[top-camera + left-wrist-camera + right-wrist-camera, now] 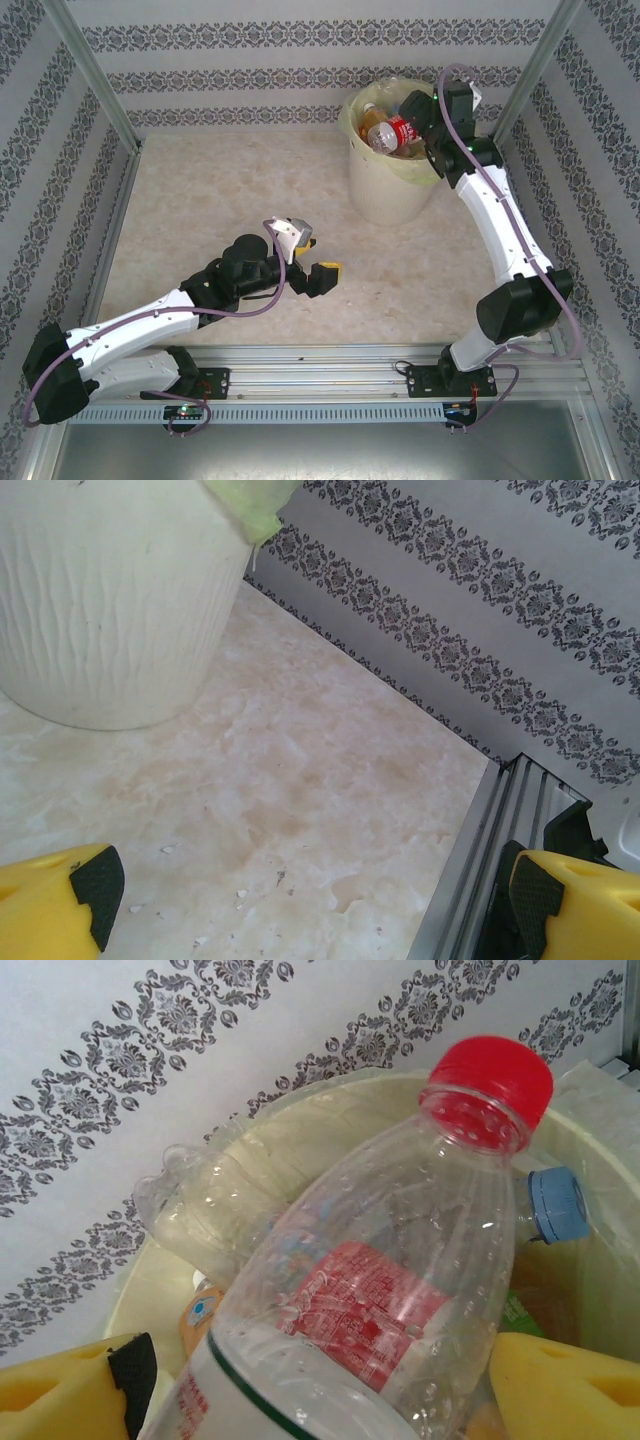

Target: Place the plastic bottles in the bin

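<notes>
Right gripper holding red-capped bottle between fairly wide jaws, hanging over bin at table's 1 o'clock. Other bottles lying inside bin beneath it. Left gripper hovering well above table's middle, jaws fully wide, gripping nothing. Step in hand looking like drop-off. Next move calling for right jaws parting wider, bottle falling inside rim without snagging bag edge.
</notes>
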Action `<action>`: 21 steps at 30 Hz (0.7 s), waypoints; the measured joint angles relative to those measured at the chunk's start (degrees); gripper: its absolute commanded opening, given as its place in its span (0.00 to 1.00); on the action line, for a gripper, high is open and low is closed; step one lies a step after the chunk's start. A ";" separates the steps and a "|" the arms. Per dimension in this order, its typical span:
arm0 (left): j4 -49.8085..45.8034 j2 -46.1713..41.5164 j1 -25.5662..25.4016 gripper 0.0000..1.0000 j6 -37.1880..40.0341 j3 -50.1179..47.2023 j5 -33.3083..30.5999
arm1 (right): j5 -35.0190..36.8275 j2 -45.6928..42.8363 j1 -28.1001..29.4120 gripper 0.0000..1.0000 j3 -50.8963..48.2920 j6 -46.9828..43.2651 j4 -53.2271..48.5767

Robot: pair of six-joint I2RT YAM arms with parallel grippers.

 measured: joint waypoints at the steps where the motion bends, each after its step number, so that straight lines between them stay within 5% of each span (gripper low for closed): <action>1: 0.00 0.00 0.00 1.00 0.02 0.00 0.00 | -0.50 0.35 0.00 0.82 1.18 -0.02 -0.55; 21: -0.02 -0.28 0.00 1.00 0.04 0.00 -0.04 | -5.66 11.65 0.15 0.77 16.41 -0.42 -12.83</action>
